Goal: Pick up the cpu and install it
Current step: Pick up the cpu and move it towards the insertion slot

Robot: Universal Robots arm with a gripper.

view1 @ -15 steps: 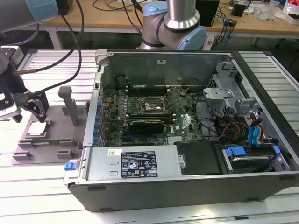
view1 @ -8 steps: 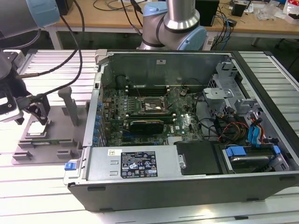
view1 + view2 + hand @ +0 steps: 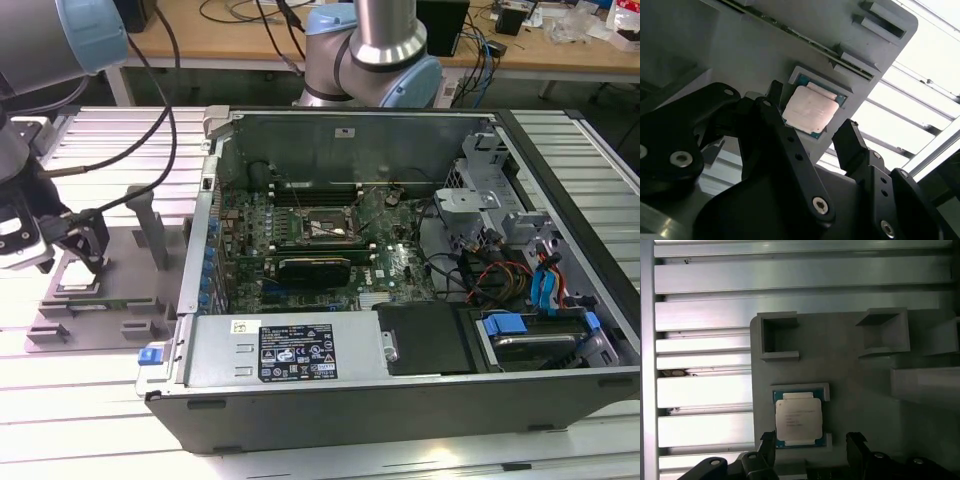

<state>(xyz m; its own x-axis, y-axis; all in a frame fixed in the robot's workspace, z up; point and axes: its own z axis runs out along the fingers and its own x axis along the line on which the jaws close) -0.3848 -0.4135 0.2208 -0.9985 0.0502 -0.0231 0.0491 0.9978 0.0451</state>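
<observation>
The cpu point(image 3: 798, 420) is a flat silver square lying in a shallow pocket of the grey plastic tray point(image 3: 850, 390). In the second wrist view the cpu point(image 3: 810, 110) sits between my two black fingers. My gripper point(image 3: 811, 439) is open, with one fingertip on each side of the chip and neither touching it. In the exterior view the gripper point(image 3: 85, 255) hovers just above the tray point(image 3: 110, 305) at the exterior view's left, outside the computer case. The motherboard socket point(image 3: 318, 228) lies inside the case with its frame raised.
The open computer case point(image 3: 400, 300) fills the middle, with cables, drive bays and a power supply inside. Upright grey posts point(image 3: 150, 225) stand on the tray close to the gripper. The tray rests on a ribbed aluminium table point(image 3: 705, 305). A second robot arm base point(image 3: 370, 50) stands behind the case.
</observation>
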